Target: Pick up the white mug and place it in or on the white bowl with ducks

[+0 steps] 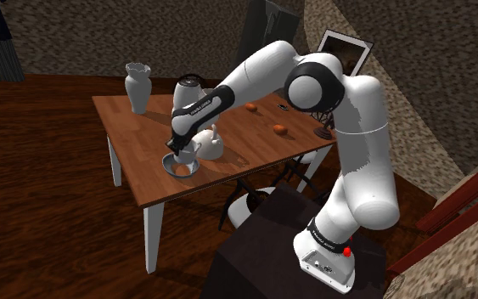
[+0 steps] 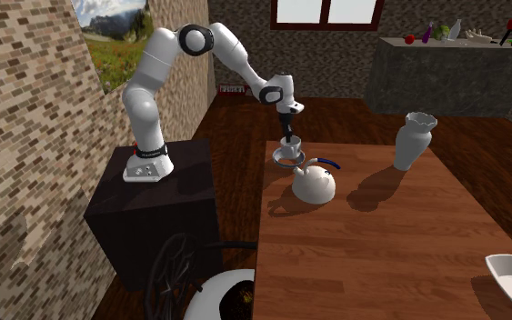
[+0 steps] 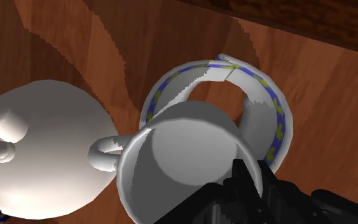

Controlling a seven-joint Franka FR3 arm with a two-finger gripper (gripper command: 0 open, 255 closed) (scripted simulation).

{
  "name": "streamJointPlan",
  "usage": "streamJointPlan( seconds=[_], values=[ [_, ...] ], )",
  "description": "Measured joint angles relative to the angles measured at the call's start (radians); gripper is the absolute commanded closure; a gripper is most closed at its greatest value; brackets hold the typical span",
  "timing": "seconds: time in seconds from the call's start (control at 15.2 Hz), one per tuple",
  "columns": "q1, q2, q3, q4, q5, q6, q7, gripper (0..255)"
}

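Observation:
A plain white mug [image 3: 177, 159] hangs in my gripper [image 3: 247, 184], whose black fingers are shut on its rim wall on the side away from the handle. Directly under it lies the white bowl [image 3: 269, 111] with a blue and yellow band round its rim. In the shoulder view the mug [image 1: 188, 154] sits just over the bowl [image 1: 180, 169] near the table's front edge, with the gripper [image 1: 177, 143] above. The second exterior view has the mug [image 2: 291, 145] low over the bowl [image 2: 283, 162]. Whether mug and bowl touch, I cannot tell.
A white teapot [image 1: 212, 146] stands right beside the bowl, close to the mug's handle. A tall white vase [image 1: 137, 87] stands at the far corner of the wooden table [image 1: 143, 127]. Two orange fruits [image 1: 279, 128] lie toward the arm's base.

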Motion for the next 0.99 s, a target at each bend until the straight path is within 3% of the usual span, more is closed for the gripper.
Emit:
streamJointPlan(
  seconds=[0.53, 0.59, 0.99],
  values=[
    [-0.006, 0.032, 0.007, 0.005, 0.007, 0.027, -0.002, 255],
    [-0.006, 0.032, 0.007, 0.005, 0.007, 0.027, -0.002, 0],
    [-0.006, 0.032, 0.007, 0.005, 0.007, 0.027, -0.002, 0]
  ],
)
